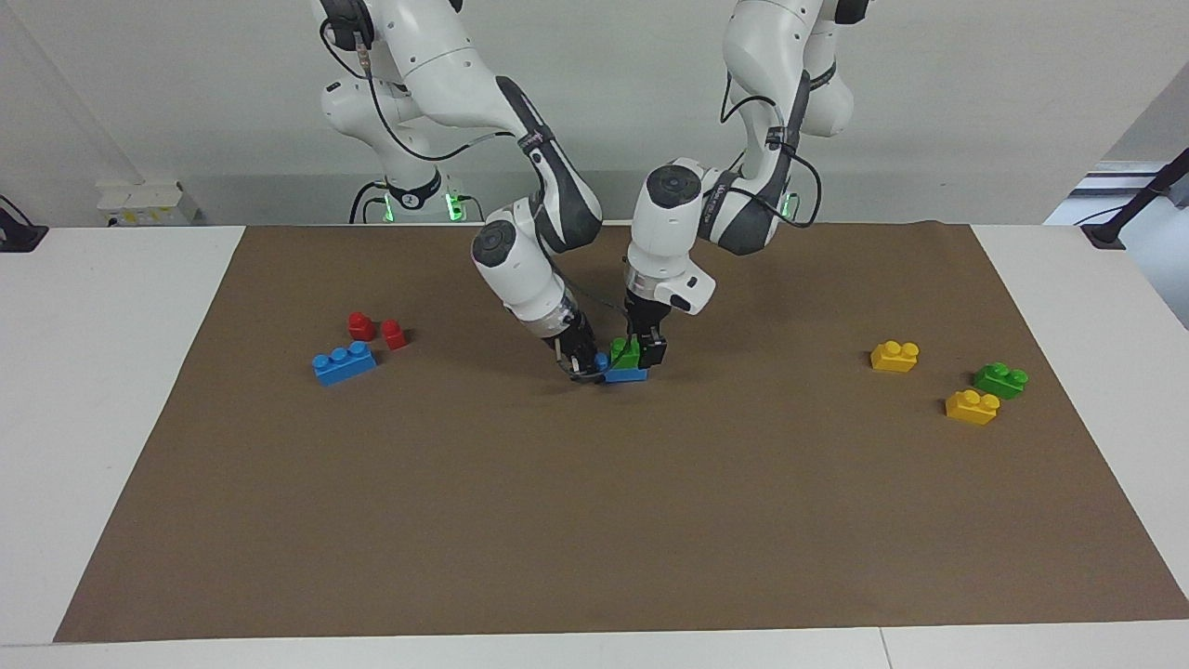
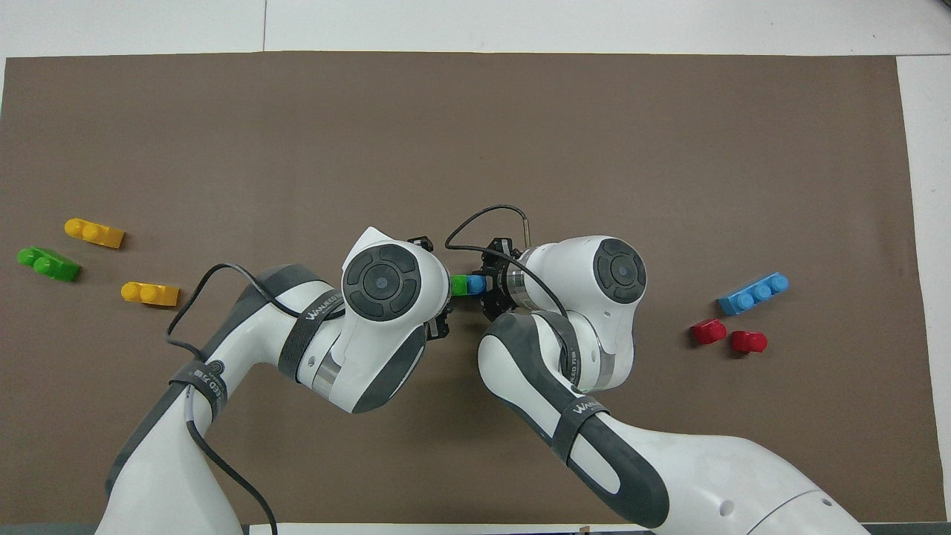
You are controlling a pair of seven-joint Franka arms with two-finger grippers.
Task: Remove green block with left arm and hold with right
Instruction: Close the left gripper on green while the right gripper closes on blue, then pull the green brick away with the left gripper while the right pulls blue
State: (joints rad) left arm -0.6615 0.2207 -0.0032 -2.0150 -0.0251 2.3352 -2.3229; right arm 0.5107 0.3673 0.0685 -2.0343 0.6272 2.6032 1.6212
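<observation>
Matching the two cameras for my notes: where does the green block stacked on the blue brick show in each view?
Facing view: green block at the mat's middle, atop the blue brick, between both grippers.
Overhead view: green block in the gap between the two wrists.
Shared landmark: the blue brick under it.

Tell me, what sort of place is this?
Probably a robotics lab: two white arms work over a brown mat on a white table, handling toy bricks such as a green block on a blue one.
</observation>
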